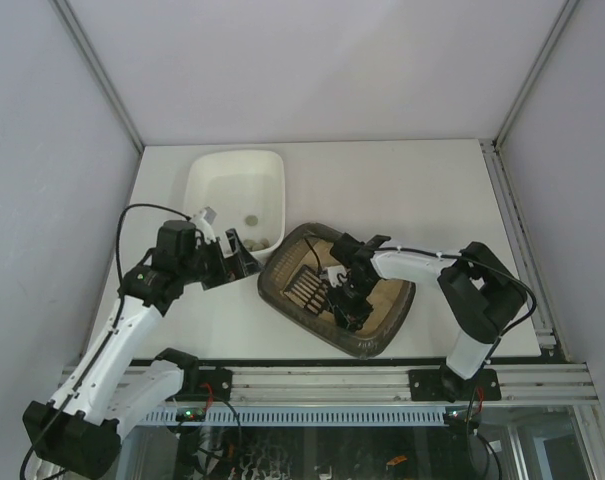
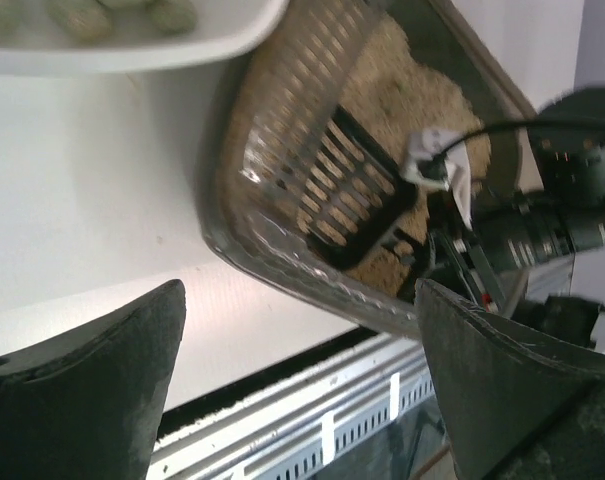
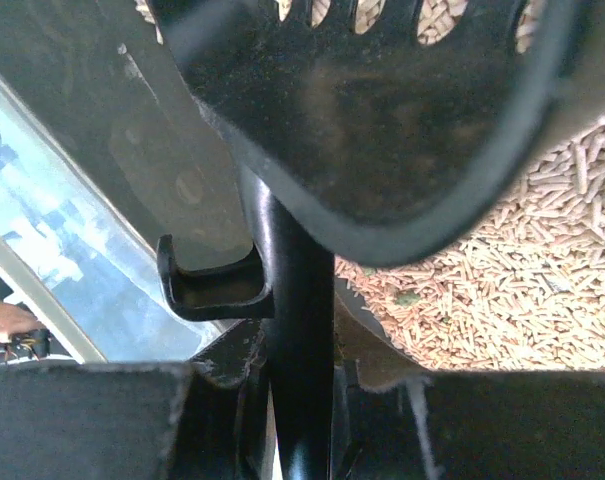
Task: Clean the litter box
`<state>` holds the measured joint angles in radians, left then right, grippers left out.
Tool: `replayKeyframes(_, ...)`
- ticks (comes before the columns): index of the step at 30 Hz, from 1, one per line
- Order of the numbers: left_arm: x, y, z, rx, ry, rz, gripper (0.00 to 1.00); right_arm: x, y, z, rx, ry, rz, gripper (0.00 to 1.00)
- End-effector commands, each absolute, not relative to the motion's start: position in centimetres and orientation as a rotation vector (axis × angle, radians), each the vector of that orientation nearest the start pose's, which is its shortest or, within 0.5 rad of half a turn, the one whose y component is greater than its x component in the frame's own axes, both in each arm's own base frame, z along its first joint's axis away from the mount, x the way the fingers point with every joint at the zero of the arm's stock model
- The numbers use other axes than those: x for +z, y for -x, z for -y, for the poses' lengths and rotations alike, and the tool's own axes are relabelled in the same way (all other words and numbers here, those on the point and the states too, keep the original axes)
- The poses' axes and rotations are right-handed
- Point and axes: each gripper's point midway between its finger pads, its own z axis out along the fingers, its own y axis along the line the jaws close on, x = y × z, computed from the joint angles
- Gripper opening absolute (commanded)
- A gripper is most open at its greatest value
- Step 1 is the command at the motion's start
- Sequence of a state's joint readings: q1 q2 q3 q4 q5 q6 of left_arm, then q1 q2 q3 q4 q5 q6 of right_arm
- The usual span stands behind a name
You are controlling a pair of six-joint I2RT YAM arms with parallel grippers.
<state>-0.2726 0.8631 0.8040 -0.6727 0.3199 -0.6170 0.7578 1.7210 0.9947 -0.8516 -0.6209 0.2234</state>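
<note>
The dark grey-brown litter box (image 1: 374, 335) lies skewed at the table's near middle, with beige pellet litter (image 3: 512, 290) inside. My right gripper (image 1: 344, 292) is over it, shut on the handle (image 3: 302, 330) of a black slotted scoop (image 1: 304, 290), whose head rests in the litter at the box's left end. The scoop also shows in the left wrist view (image 2: 357, 190). My left gripper (image 1: 242, 260) is open and empty just left of the box. In the left wrist view (image 2: 300, 335) the box rim (image 2: 282, 268) runs just beyond its fingertips.
A white plastic tray (image 1: 204, 172) stands at the back left, touching the litter box's far corner, with a small clump (image 1: 250, 220) in it; greenish clumps (image 2: 82, 15) show in the left wrist view. The aluminium rail (image 1: 312, 382) runs along the near edge.
</note>
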Motion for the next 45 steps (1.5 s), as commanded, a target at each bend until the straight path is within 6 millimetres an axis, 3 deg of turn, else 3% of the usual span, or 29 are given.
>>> replayKeyframes(1, 17.0, -19.1, 16.8, -0.892, 0.109, -2.430, 1.00, 1.3, -8.9, -21.2, 0.470, 0.650, -3.386, 0.00)
replayKeyframes(4, 15.3, -16.8, 18.8, -0.951, 0.014, -2.480, 1.00, 1.8, -10.0, -21.2, 0.414, 0.605, -3.344, 0.00)
replayKeyframes(7, 14.4, -16.5, 19.5, -0.951, 0.032, -2.505, 1.00, 2.6, -11.5, -20.0, 0.232, 0.530, -3.293, 0.00)
replayKeyframes(10, 15.0, -18.3, 18.6, -0.831, 0.116, -2.461, 1.00, 3.5, -13.6, -18.0, -0.001, 0.448, -3.192, 0.00)
replayKeyframes(14, 16.8, -22.1, 18.1, -0.659, 0.037, -2.265, 1.00, 4.5, -14.9, -16.9, -0.096, 0.379, -3.109, 0.00)
replayKeyframes(19, 16.4, -22.2, 17.2, -0.589, 0.072, -2.298, 1.00, 5.2, -15.6, -17.0, -0.071, 0.354, -3.048, 0.00)
replayKeyframes(23, 15.3, -21.2, 17.1, -0.601, 0.214, -2.391, 1.00, 5.6, -16.0, -17.3, -0.017, 0.348, -3.027, 0.00)
replayKeyframes(29, 14.5, -18.8, 20.1, -0.818, 0.401, -2.514, 1.00, 6.2, -16.5, -17.8, 0.060, 0.334, -2.994, 0.00)
replayKeyframes(35, 14.5, -17.2, 22.9, -0.881, 0.492, -2.609, 1.00, 6.2, -16.9, -18.4, 0.100, 0.319, -2.968, 0.00)
replayKeyframes(40, 13.2, -18.1, 23.1, -0.792, 0.573, -2.629, 1.00, 6.4, -17.5, -19.3, 0.162, 0.301, -2.936, 0.00)
replayKeyframes(45, 13.7, -20.7, 24.3, -0.749, 0.543, -2.590, 1.00, 6.7, -17.8, -19.7, 0.190, 0.297, -2.917, 0.00)
